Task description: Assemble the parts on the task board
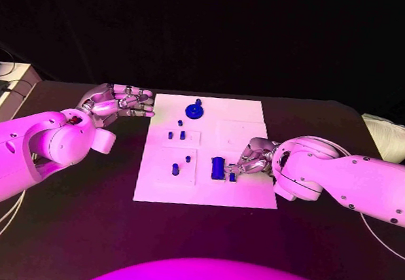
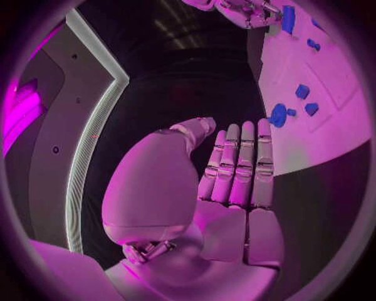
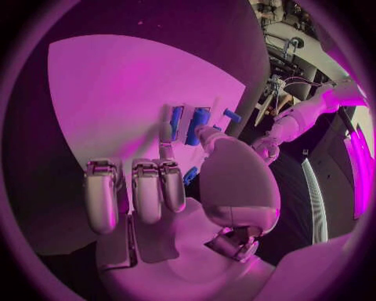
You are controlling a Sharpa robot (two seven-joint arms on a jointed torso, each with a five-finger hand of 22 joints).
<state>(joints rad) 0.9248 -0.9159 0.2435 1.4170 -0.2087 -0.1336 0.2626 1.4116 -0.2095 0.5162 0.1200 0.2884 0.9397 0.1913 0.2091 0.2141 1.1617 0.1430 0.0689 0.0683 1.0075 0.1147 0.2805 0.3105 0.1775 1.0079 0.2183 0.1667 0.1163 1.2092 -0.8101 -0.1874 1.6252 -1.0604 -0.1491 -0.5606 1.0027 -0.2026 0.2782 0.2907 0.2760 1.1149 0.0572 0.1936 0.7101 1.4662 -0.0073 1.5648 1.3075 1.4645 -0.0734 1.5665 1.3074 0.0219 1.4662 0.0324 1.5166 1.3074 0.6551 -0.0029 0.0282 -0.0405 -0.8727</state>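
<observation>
Step in hand, as I judge it: working the small blue part beside the blue cylinder near the lower middle of the task board [image 1: 245,194]. My right hand [image 1: 251,159] sits at the board's right-centre in the head view, thumb reaching toward the cylinder; the small blue part [image 1: 232,177] lies just beside it. Whether the thumb actually touches the cylinder I cannot tell

To do it well: come in slow, keep the wrist low and level, close thumb and finger squarely on the small part's sides so it does not tip, and avoid nudging the cylinder next to it

Right hand pose: in the right wrist view the index finger reaches out to the small blue part, the other fingers [image 3: 147,194] are curled down toward the palm, side by side; the thumb stretches forward toward the blue pieces. Forearm comes in from the right edge of the head view, low over the table

Left hand [image 1: 118,101] waits upper left of the board, off the plate, over bare table. Its fingers [image 2: 241,164] lie straight and pressed together, holding nothing

Other parts: round knobbed piece [image 1: 195,110] at the board's top centre, small pegs [image 1: 176,135] mid-left, one more peg [image 1: 176,169] lower left
</observation>
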